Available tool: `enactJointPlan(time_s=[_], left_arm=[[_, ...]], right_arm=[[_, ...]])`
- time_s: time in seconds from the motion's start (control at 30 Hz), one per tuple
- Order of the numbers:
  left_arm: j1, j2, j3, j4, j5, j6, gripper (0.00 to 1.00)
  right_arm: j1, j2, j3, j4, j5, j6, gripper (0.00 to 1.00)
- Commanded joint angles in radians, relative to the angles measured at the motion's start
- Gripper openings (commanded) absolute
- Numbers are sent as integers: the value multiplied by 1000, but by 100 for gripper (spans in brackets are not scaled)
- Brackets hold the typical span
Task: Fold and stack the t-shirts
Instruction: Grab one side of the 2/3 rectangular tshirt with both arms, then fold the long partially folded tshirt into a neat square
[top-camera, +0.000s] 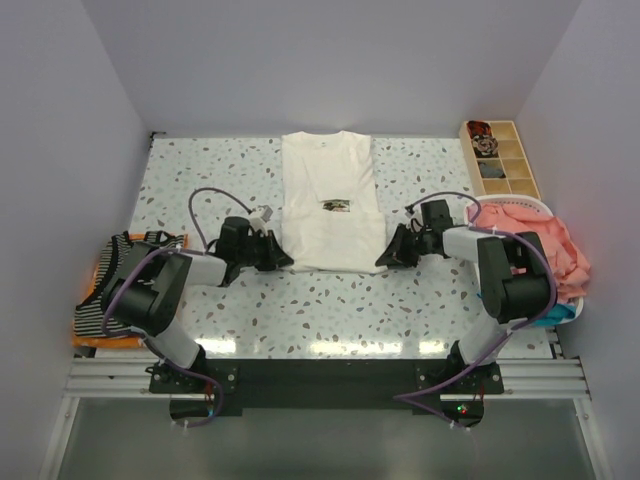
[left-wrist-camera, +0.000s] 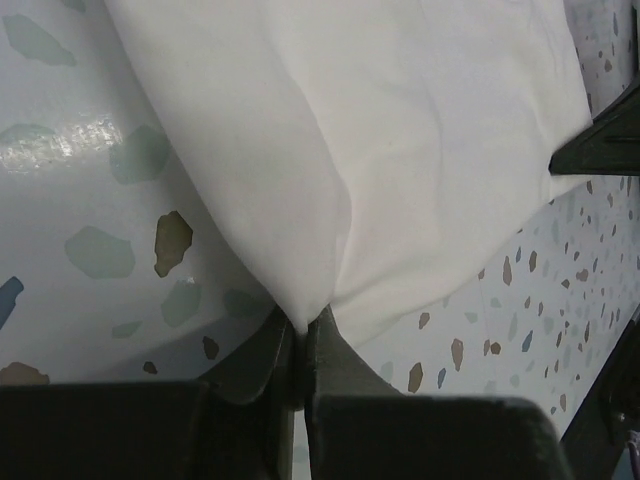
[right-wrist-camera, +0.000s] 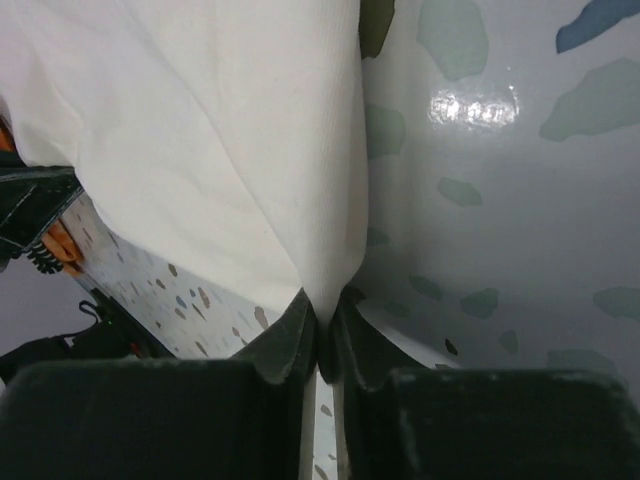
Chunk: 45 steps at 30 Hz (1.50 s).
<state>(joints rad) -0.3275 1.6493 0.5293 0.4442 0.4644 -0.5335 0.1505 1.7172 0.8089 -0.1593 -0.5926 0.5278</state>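
Observation:
A cream t-shirt (top-camera: 325, 170) with a small chest print lies flat in the middle of the table, its sleeves folded in so that it forms a long rectangle. My left gripper (top-camera: 283, 262) is at its near left corner, shut on that corner of cloth (left-wrist-camera: 400, 150); the left wrist view shows the fabric pinched between the jaws (left-wrist-camera: 300, 322). At the near right corner my right gripper (top-camera: 384, 260) is likewise shut on the hem, with cream cloth (right-wrist-camera: 200, 130) rising out of its closed jaws (right-wrist-camera: 325, 312). Both corners are gathered into a point at the fingertips.
A black-and-white striped tee on an orange one (top-camera: 120, 290) lies at the table's left edge. A white basket (top-camera: 545, 205) on the right holds coral-pink cloth (top-camera: 560, 255) and a bit of blue. A compartmented wooden tray (top-camera: 500, 158) stands at the back right.

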Motion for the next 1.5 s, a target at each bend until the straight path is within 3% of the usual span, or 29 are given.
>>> enactJointPlan(time_s=[0.0, 0.23, 0.6, 0.87, 1.0, 1.17, 1.47], left_arm=[[-1, 41, 31, -177, -29, 61, 0], [-1, -54, 64, -375, -78, 72, 0], [-24, -293, -58, -476, -30, -25, 0], [-238, -476, -144, -515, -111, -189, 0], [-280, -613, -149, -611, -165, -247, 0], [-280, -640, -13, -719, -276, -221, 0], [-262, -413, 236, -705, -340, -140, 0]], right_arm=[[3, -21, 16, 24, -6, -8, 3], [4, -123, 4, -89, 76, -58, 0], [4, -318, -122, -235, 73, -84, 1], [21, -566, -244, -388, 82, -72, 4], [23, -669, -260, -421, 79, -66, 7], [21, -636, -176, -382, 66, -65, 8], [21, -415, 103, -313, 106, -74, 9]])
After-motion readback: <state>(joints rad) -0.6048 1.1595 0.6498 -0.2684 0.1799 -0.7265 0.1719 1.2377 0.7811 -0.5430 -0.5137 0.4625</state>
